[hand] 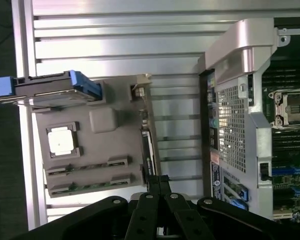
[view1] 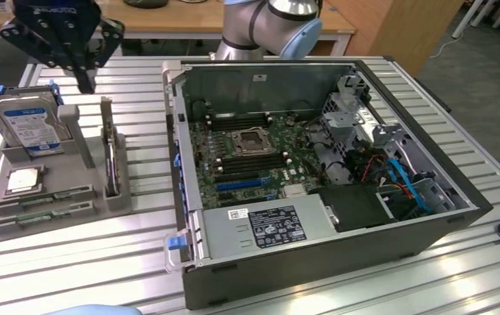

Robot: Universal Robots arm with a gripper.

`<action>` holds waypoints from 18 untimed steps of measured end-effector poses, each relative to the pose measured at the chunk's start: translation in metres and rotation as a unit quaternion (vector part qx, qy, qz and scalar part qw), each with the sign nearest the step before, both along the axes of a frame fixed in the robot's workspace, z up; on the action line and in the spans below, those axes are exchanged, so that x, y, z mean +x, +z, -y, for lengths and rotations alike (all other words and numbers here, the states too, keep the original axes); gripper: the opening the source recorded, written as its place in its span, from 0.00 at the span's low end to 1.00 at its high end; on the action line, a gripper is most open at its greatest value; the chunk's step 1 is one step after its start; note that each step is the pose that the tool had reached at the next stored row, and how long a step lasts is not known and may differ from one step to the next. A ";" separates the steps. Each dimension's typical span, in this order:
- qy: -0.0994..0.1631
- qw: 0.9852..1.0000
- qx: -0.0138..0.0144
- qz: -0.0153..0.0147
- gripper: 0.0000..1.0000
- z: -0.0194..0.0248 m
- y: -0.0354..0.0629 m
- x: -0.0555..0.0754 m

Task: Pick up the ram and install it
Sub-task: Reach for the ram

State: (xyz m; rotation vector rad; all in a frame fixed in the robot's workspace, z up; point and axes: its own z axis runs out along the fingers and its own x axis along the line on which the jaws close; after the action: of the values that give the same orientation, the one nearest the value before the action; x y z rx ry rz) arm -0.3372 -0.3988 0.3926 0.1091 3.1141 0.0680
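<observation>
Two ram sticks lie flat in the front slots of a grey holder (view1: pixel 66 223): one ram (view1: pixel 53 197) (hand: pixel 87 166) and a second ram (view1: pixel 44 214) (hand: pixel 90 185) beside it. My gripper (view1: pixel 84 83) (hand: pixel 159 181) hangs above the back of the holder, shut, with nothing between its fingers. It is well above the sticks and closest to the top of the upright expansion card (view1: pixel 107 147) (hand: pixel 147 150). The open computer case (view1: pixel 338 262) lies to the exterior view's right, its motherboard (view1: pixel 250 157) with empty memory slots exposed.
On the holder also stand a hard drive (view1: pixel 27 128) (hand: pixel 55 90) and a square silver CPU chip (view1: pixel 24 178) (hand: pixel 62 140). The case's metal wall (view1: pixel 178 164) rises between holder and motherboard. The slatted aluminium table (view1: pixel 75 275) carries everything. A light-blue rounded cover shows at the front edge.
</observation>
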 end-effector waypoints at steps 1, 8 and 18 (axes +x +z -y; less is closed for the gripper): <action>0.000 1.000 0.000 0.000 0.10 0.0000 0.0000 -0.004; 0.001 1.000 0.000 0.000 0.10 0.0000 -0.0004 -0.032; 0.001 1.000 -0.001 0.000 0.10 -0.0001 -0.0008 -0.066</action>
State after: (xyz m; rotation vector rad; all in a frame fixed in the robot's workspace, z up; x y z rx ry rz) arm -0.4036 -0.3988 0.3918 0.1049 3.1142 0.0645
